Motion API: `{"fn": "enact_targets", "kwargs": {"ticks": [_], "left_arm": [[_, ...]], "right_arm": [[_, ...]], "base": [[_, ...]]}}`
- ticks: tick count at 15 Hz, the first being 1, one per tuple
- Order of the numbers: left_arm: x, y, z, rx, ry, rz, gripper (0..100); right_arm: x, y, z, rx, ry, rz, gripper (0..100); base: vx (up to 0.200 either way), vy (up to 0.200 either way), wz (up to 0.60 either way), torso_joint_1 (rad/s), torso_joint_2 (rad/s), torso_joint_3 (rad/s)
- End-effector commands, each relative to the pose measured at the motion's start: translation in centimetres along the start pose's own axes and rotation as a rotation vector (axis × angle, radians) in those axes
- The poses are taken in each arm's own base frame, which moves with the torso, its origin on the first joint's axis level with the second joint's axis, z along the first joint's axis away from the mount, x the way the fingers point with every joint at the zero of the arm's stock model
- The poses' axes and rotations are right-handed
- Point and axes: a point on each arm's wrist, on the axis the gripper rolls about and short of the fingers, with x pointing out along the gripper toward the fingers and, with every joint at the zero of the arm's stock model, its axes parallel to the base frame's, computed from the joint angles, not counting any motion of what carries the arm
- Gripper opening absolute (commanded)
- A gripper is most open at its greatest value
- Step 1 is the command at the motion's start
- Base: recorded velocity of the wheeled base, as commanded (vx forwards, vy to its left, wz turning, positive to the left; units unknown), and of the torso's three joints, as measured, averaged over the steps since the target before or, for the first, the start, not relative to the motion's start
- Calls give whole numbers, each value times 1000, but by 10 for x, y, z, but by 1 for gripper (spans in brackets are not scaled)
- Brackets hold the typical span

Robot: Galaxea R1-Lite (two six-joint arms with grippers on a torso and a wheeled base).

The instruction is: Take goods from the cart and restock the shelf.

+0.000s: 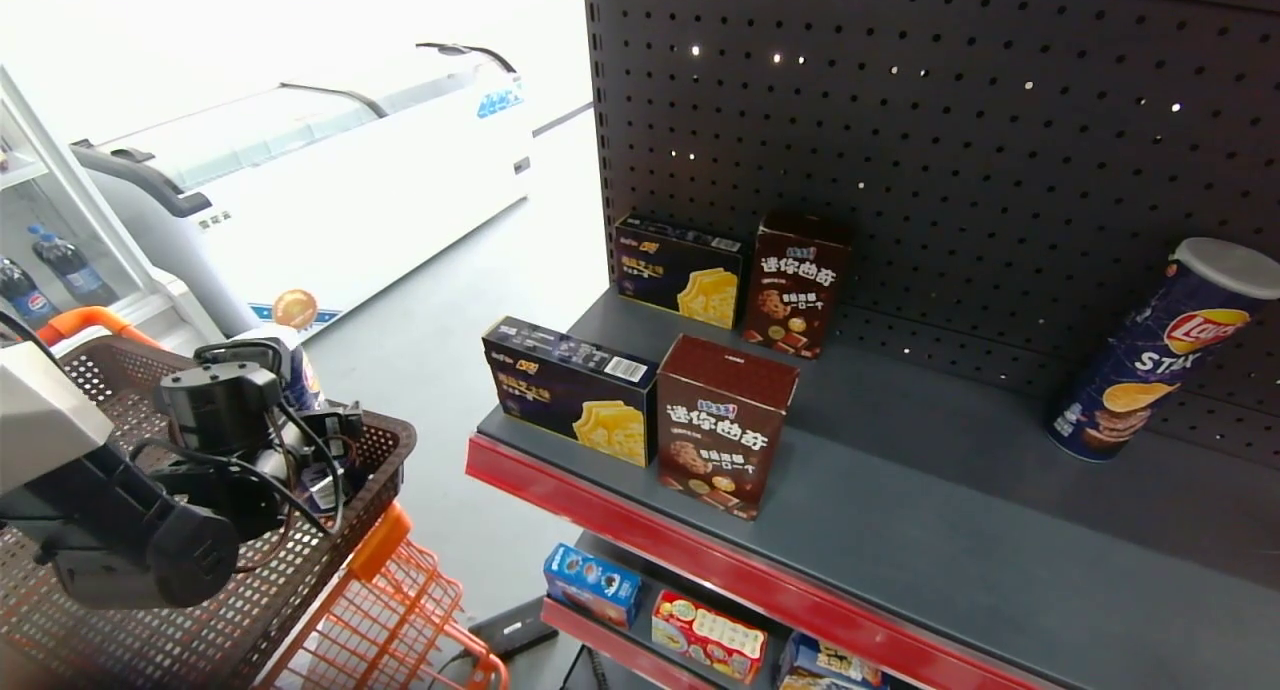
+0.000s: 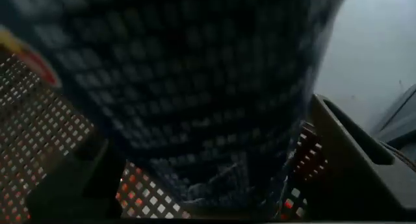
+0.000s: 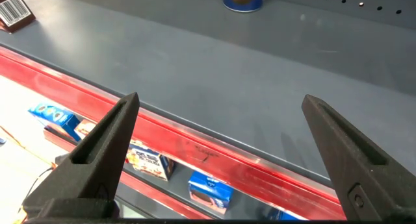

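Left end effector point(image 2: 208, 123) sits low inside the cart point(image 1: 330, 530), a brown mesh basket on an orange frame at the robot's left. It is open: its fingers point(image 2: 65, 185) stand on either side of a dark blue can point(image 2: 214, 68). Basket mesh shows between each finger and the can, so no contact is visible. In the head view the can stands upright in the basket. Right end effector point(image 3: 221, 100) is spread wide and holds nothing. It hangs over the front part of the shelf point(image 1: 950, 530), near its red front edge point(image 3: 214, 146).

The shelf is a dark grey board backed by a black pegboard point(image 1: 950, 120). A white chest freezer point(image 1: 330, 190) stands beyond the cart. At the shelf's right end a tall dark blue crisp tube point(image 1: 1150, 360) with a grey lid leans back against the pegboard, and its side carries a red and yellow logo.

Four boxes stand in two rows at the left end:
- **Front row:** a low front dark box point(image 1: 565, 390) pictures a yellow cracker and has a white barcode sticker point(image 1: 627, 368) on top. Just beside it is an upright front brown box point(image 1: 725, 425) with white lettering.
- **Back row:** a rear dark box point(image 1: 680, 270) and a rear brown box point(image 1: 795, 285) carry the same designs.

Small snack boxes point(image 1: 592, 582) line the lower shelf.
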Motion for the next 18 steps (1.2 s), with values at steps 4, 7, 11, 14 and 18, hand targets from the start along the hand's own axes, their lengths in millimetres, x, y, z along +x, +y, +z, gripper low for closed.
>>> {"fn": "enact_targets", "kwargs": {"ticks": [4, 7, 11, 14, 18], "left_arm": [[15, -6, 3, -4, -26, -1, 100], [20, -7, 12, -26, -72, -3, 0], [21, -8, 12, -20, -90, -25, 0], [21, -8, 13, -17, -95, -25, 0], [5, -9, 42, -11, -181, -40, 0]], "right_arm": [[0, 0, 0, 0, 1, 0, 100], [0, 0, 0, 0, 1, 0, 100], [0, 0, 0, 0, 1, 0, 100], [0, 0, 0, 0, 1, 0, 100], [0, 0, 0, 0, 1, 0, 100]], "base": [[0, 0, 0, 0, 0, 0], [0, 0, 0, 0, 0, 0], [0, 0, 0, 0, 0, 0], [0, 0, 0, 0, 0, 0], [0, 0, 0, 0, 0, 0]]}}
